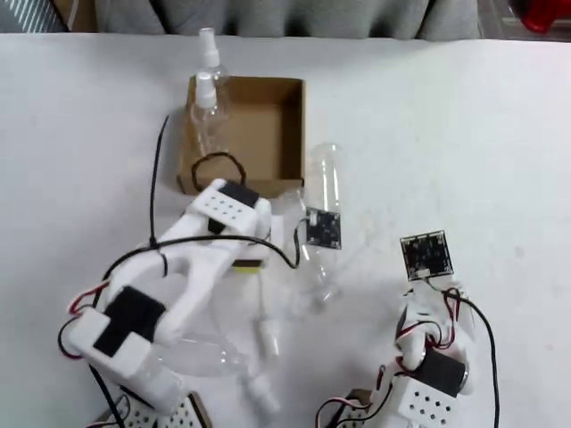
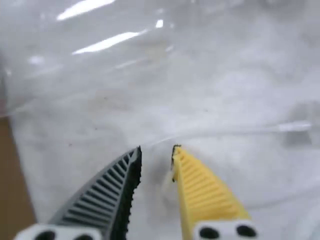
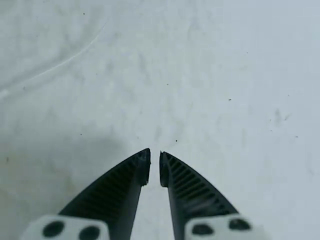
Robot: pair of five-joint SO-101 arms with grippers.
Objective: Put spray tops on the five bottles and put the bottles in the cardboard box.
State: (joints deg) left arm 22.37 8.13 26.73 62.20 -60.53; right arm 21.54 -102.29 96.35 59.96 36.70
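Nearest, on the right, the right gripper [image 3: 155, 167] hangs over the bare white table [image 1: 482, 134], its black fingers pressed almost together on nothing. Near left, two loose white spray tops [image 1: 267, 337] and a clear plastic bottle on its side [image 1: 210, 357] lie waiting. Farther in, the left gripper [image 2: 156, 156], one finger black and one yellow, is slightly spread close over a spray top's thin clear tube in front of the brown cardboard box [image 1: 292, 134]. The step in hand looks like grasping this spray top by its tube (probably for capping); next the fingers must close on the tube. Farthest, one capped spray bottle [image 1: 206, 111] stands in the box, another capped bottle [image 1: 210, 49] by its far-left corner, inside or behind I cannot tell
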